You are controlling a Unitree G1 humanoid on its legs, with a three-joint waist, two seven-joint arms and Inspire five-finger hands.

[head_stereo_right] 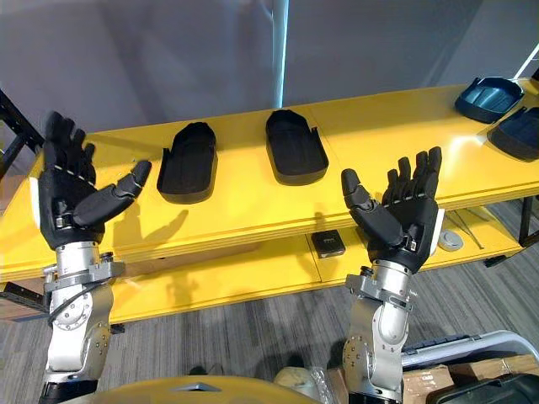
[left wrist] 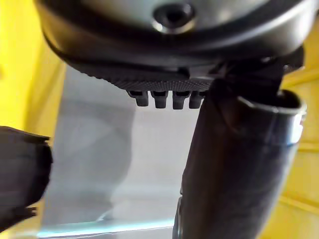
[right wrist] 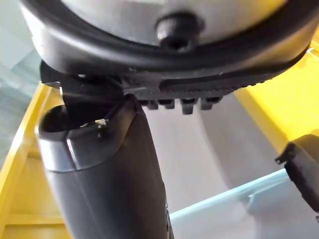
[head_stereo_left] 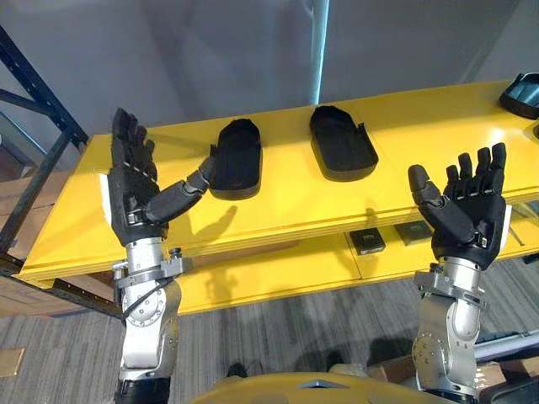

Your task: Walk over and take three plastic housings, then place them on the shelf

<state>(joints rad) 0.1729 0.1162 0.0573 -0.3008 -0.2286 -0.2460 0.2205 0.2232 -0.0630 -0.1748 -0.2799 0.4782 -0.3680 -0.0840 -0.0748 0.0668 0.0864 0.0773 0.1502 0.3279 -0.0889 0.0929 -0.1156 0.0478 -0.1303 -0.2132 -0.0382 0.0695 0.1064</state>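
Housings (head_stereo_left: pixel 236 158), 2 black shallow shells, are laid on yellow shelf (head_stereo_left: pixel 278 210) beyond left hand (head_stereo_left: pixel 135 189) & right hand (head_stereo_left: pixel 472 215); both are held open, empty.

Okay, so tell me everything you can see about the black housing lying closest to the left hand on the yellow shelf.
The housing is a matte black shell, plastic by its look. It is long and shallow, hollow side up with a raised wall, rounded at its far end and squared at its near end. It lies flat on the yellow shelf, apart from a second housing to its right. The open left hand is raised beside it, not touching it.
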